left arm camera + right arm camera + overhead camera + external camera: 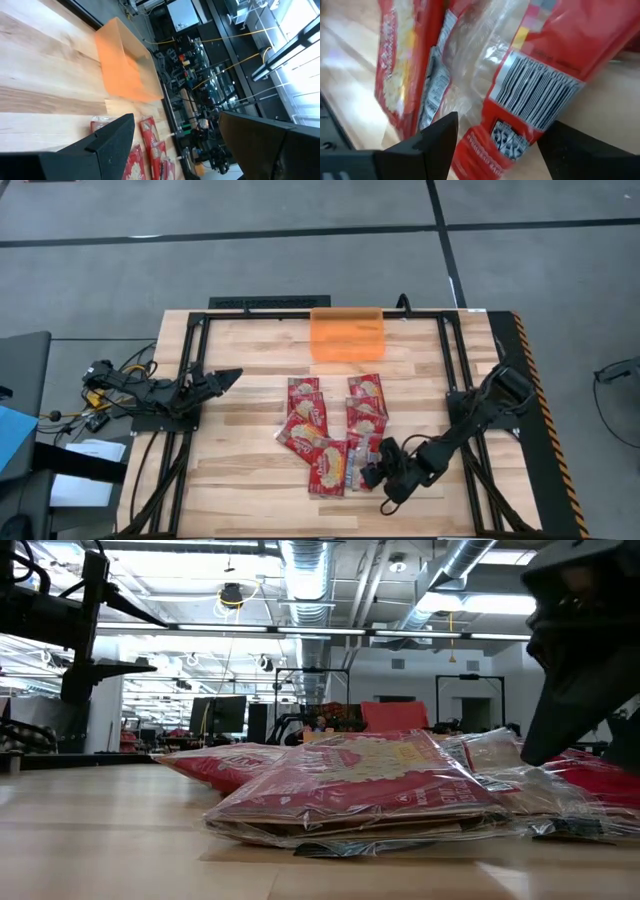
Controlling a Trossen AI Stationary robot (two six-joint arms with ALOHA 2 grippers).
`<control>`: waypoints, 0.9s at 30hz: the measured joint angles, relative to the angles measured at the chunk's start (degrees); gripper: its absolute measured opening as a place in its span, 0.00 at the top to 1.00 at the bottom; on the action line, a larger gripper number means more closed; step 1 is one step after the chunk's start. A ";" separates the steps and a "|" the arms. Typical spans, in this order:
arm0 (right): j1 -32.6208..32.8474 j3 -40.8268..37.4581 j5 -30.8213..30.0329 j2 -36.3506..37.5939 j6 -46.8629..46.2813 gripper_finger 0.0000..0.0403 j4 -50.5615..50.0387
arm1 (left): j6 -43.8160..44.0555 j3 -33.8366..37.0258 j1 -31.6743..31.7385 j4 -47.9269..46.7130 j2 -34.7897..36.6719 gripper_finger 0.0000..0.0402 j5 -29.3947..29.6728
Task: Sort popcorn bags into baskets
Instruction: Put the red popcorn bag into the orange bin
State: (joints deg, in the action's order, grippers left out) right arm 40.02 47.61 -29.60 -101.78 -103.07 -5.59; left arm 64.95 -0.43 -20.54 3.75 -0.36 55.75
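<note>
**Right jaws straddle a packet; basket waits across the counter**

Your right gripper (368,472) sits low at the near edge of the popcorn bags (330,430), jaws spread with a barcoded packet (535,95) lying between them, so they seem lined up to pinch it. The orange basket (347,334) stands well beyond the pile, apparently kept clear for drops. Your left gripper (228,377) waits off to the side over bare counter (250,480), jaws spread, holding nothing.

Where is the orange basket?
In the high view, the basket sits at the table's far edge, about midway across, just beyond the popcorn bags.
</note>
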 joint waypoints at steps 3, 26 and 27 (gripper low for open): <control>-0.92 0.05 0.26 -0.89 0.62 0.30 0.32 | -0.51 0.00 -0.01 0.02 -0.02 0.31 0.00; -0.73 -0.04 0.11 6.45 7.16 0.92 -0.48 | -2.69 0.00 0.01 -0.22 -0.02 0.31 1.86; -0.77 -0.04 -0.03 8.04 8.08 0.94 -0.97 | -2.81 0.00 0.01 -0.22 0.00 0.31 1.81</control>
State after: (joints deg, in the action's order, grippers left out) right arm 39.24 47.57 -29.63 -93.74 -95.00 -6.56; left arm 62.14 -0.43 -20.53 3.53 -0.36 57.56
